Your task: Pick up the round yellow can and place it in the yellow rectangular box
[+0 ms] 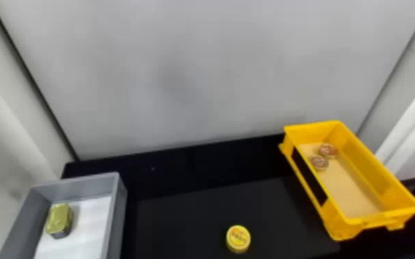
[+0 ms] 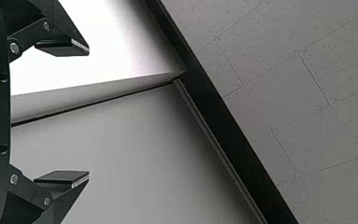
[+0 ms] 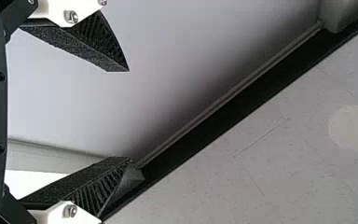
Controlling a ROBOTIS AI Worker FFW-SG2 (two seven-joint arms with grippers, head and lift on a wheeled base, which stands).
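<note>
Head view: round yellow can [image 1: 238,237] upright on the black table [image 1: 189,179], toward the near side, between two boxes. Yellow rectangular box [image 1: 367,165] to the robot's right, its side wall rising between the can and the box floor. Inside, toward the far end, two reddish-topped round items [image 1: 319,162] close together. To the left, gray box [image 1: 118,220] with white liner [image 1: 88,220]; gold-topped tin [image 1: 58,217] near its left wall. Can lid carries dark print and orange-red marks; round tops marked too. I see left gripper [image 2: 88,112] and right gripper [image 3: 129,115] in their wrist views, both released, fingers wide apart.
</note>
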